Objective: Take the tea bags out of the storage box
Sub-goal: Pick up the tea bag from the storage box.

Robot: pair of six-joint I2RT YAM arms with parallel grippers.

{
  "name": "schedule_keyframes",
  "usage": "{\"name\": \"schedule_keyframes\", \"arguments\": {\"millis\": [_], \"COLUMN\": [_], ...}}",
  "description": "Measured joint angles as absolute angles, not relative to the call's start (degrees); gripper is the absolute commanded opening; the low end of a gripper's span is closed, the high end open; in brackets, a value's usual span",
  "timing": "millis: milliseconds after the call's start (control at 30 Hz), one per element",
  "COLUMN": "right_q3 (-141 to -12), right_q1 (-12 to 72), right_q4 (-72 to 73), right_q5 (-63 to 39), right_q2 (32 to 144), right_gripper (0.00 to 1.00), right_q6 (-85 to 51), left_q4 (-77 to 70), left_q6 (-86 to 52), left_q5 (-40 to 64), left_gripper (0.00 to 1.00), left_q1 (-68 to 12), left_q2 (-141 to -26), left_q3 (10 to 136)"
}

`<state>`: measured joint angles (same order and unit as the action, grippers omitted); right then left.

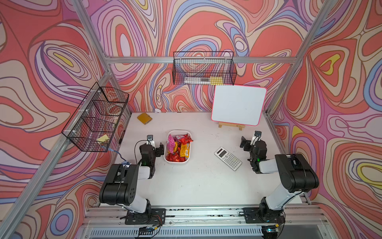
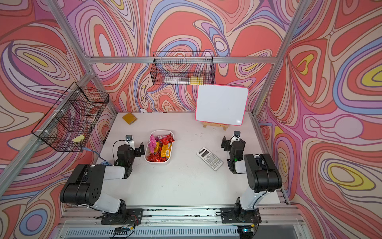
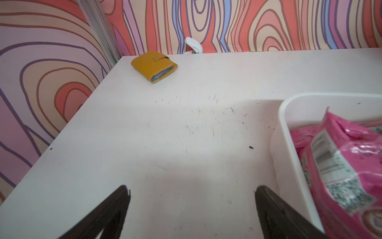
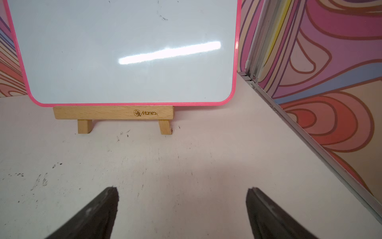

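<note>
Left gripper [image 1: 159,149] stands spread wide and empty, just beside the white box [image 1: 177,162], at its nine o'clock in both top views. All the tea bags [image 1: 179,147] lie heaped inside. It would be best to rise, swing toward three o'clock over the rim, and pinch one loose top bag by its crinkled edge. Right gripper [image 1: 244,142], also spread and empty, sits well apart, beyond the calculator [image 1: 228,158].

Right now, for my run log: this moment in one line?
left gripper: open, empty, beside shallow white plastic storage box | right gripper: open, empty | shiny foil tea bags: in box
</note>
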<state>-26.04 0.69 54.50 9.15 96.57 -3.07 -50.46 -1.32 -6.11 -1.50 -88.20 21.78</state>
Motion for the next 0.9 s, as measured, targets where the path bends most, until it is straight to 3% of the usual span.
{"name": "schedule_keyframes", "arguments": {"millis": [667, 900], "right_q3": [-26.0, -30.9], "right_q1": [0.7, 0.7], "right_q4": [54.4, 36.5], "right_q5": [9.1, 8.0], "right_q2": [96.4, 82.0], "right_gripper": [0.98, 0.98], "right_q6": [-3.0, -3.5], "left_q4": [-51.4, -48.6], "left_q6": [-1.3, -2.0], "left_q5": [-5.8, -6.4], "left_gripper": [0.99, 0.99], "left_q1": [-1.5, -1.5], "left_q2": [-88.0, -74.9], "left_q3": [21.1, 15.6]}}
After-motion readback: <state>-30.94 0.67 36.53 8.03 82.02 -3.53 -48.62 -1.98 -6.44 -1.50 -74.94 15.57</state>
